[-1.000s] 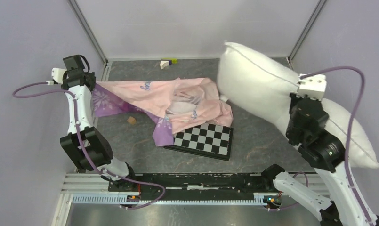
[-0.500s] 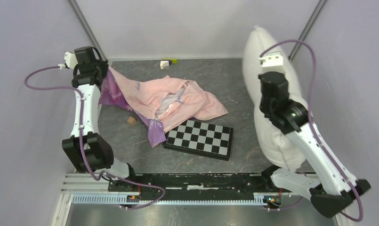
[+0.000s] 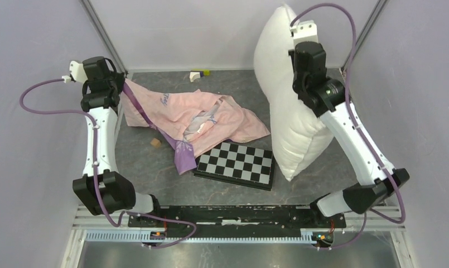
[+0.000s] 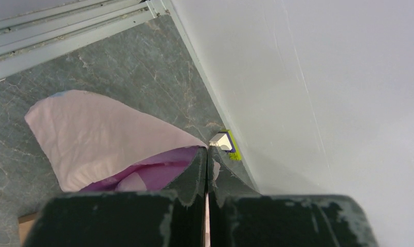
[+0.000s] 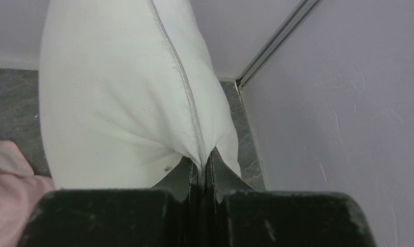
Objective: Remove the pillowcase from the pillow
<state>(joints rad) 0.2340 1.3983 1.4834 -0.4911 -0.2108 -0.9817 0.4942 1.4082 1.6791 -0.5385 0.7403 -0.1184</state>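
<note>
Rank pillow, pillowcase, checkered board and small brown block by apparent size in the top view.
1-2. pillow and pillowcase: similar spread. The pillow is held up nearer the camera, so these two are left unranked.
3. checkered board
4. brown block, by far the smallest

I work in a lab test cell, not a home: plain pale walls [image 3: 222,28] box in my grey tabletop [image 3: 239,81] on three sides, joined by metal corner posts [image 3: 105,36]. My two arms [image 3: 102,139] are bolted to an aluminium rail [image 3: 233,237] at the near edge, trailing purple cables [image 3: 21,103].
</note>
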